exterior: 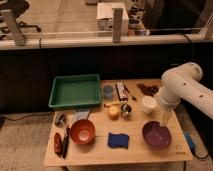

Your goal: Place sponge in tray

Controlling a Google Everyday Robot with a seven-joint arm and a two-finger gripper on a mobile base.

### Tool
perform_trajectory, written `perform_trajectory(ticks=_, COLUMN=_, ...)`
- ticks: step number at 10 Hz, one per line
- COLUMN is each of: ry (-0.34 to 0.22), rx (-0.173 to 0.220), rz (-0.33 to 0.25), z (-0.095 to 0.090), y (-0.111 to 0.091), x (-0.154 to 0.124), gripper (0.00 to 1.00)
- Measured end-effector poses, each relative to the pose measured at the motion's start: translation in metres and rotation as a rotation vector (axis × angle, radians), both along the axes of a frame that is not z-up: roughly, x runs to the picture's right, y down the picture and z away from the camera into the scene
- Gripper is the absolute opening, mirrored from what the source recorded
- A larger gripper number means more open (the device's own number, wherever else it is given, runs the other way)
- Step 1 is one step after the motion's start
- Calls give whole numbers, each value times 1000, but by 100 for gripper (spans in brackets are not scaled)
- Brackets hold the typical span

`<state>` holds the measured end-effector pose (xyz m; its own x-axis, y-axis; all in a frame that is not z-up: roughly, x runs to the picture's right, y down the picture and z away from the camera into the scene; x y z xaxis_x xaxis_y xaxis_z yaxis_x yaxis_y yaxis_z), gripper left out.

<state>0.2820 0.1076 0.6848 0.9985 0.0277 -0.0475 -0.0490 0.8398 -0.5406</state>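
The dark-blue sponge [118,140] lies flat on the wooden table near its front edge, between the orange bowl [82,131] and the purple bowl [156,135]. The green tray [75,105] stands at the back left of the table with nothing in it. My white arm comes in from the right and bends downward. My gripper [165,121] hangs at its end just above the purple bowl's back rim, to the right of the sponge and well apart from it. It holds nothing that I can see.
A light-blue cup [108,91] stands right of the tray, and a white cup [148,105] next to my arm. A yellow fruit [114,112] and small items lie mid-table. Dark utensils [62,142] lie at the front left. A glass railing runs behind the table.
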Motion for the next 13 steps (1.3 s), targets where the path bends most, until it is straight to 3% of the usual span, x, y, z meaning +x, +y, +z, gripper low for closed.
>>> perform_trajectory(ticks=9, ry=1, rx=1, rz=-8, z=-1, y=1, x=-1, gripper=80)
perform_trajectory(ticks=13, ry=-45, rx=-4, rz=-110, z=-6, y=22, x=-47, gripper=80)
